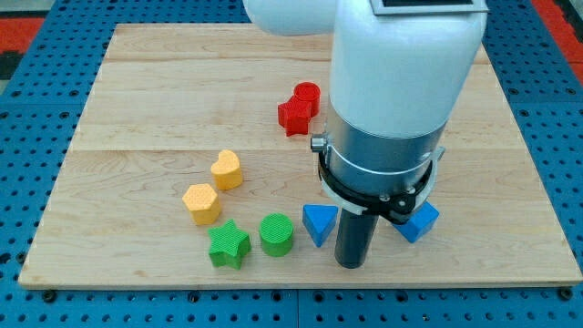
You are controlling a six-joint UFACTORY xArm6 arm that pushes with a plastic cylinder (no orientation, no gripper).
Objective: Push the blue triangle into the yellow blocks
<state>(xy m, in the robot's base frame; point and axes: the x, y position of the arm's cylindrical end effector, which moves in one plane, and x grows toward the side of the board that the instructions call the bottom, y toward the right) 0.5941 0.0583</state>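
The blue triangle point(318, 223) lies near the view's bottom, right of centre. My tip point(352, 263) is just to the triangle's lower right, close to it or touching it; contact cannot be told. The two yellow blocks sit to the left: a yellow heart point(227, 169) and a yellow hexagon point(201, 202) just below-left of it. A green cylinder point(277, 234) stands between the triangle and the yellow blocks.
A green star point(228, 244) lies left of the green cylinder. A blue block point(419, 220) shows partly behind the arm on the right. A red star point(293, 115) and a red cylinder point(308, 95) sit near the top centre. The arm's white body point(401, 73) hides part of the board.
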